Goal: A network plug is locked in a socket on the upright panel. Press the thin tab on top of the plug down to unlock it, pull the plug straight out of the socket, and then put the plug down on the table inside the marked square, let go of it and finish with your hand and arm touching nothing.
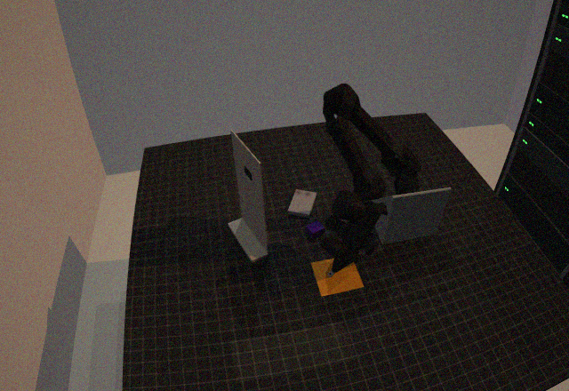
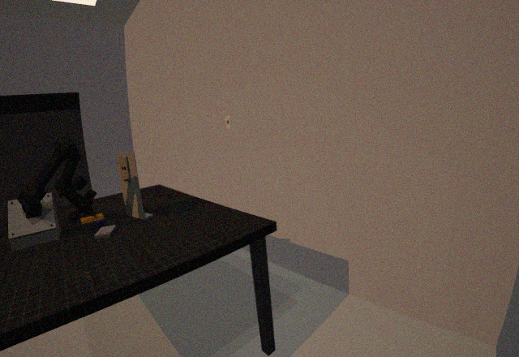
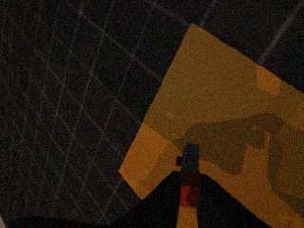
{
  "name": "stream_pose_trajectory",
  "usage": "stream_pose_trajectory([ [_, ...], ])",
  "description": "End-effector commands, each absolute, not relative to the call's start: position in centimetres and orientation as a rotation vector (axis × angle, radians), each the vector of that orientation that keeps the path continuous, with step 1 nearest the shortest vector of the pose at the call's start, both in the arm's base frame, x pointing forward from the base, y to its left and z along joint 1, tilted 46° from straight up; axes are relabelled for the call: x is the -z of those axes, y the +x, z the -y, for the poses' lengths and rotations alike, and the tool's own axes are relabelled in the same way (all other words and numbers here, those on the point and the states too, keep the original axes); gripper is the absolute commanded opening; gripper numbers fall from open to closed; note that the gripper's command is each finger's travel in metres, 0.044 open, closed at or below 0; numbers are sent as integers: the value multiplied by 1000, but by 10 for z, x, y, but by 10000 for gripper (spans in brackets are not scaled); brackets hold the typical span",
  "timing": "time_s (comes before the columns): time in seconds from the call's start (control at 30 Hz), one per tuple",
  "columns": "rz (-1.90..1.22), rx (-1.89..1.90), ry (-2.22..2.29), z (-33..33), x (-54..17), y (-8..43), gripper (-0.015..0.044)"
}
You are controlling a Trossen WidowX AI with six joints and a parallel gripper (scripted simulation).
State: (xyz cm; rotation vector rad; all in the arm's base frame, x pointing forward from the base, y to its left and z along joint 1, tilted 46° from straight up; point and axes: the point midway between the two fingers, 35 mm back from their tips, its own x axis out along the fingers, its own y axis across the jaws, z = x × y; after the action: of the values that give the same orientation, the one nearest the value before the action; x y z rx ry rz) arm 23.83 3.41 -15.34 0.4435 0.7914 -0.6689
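Note:
My gripper (image 1: 332, 271) (image 3: 188, 180) is shut on the network plug. The plug (image 1: 330, 274) (image 3: 191, 158) shows as a small blue-grey piece with a red part between the fingertips in the wrist view. Gripper and plug are over the left part of the orange marked square (image 1: 342, 285) (image 3: 214, 71) (image 2: 87, 220). Whether the plug touches the table I cannot tell. The upright panel (image 1: 250, 198) (image 2: 130, 191) stands to the left in the top view, with a dark opening near its top and no plug seen in it.
A purple block (image 1: 315, 227) lies between the square and a pale flat box (image 1: 302, 203) (image 2: 105, 230). The arm's light base plate (image 1: 413, 217) (image 2: 45, 214) stands to the right in the top view. The panel's foot (image 1: 248, 240) lies left of the purple block.

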Motion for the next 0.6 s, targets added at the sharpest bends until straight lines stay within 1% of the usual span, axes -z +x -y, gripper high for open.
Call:
stream_pose_trajectory([
  [0.0, -791, 670, 444, -34, 153, 238, 53],
  [0.13, -791, 670, 444, -34, 153, 238, 156],
  [0.57, -794, 669, 444, -38, 148, 234, 156],
])
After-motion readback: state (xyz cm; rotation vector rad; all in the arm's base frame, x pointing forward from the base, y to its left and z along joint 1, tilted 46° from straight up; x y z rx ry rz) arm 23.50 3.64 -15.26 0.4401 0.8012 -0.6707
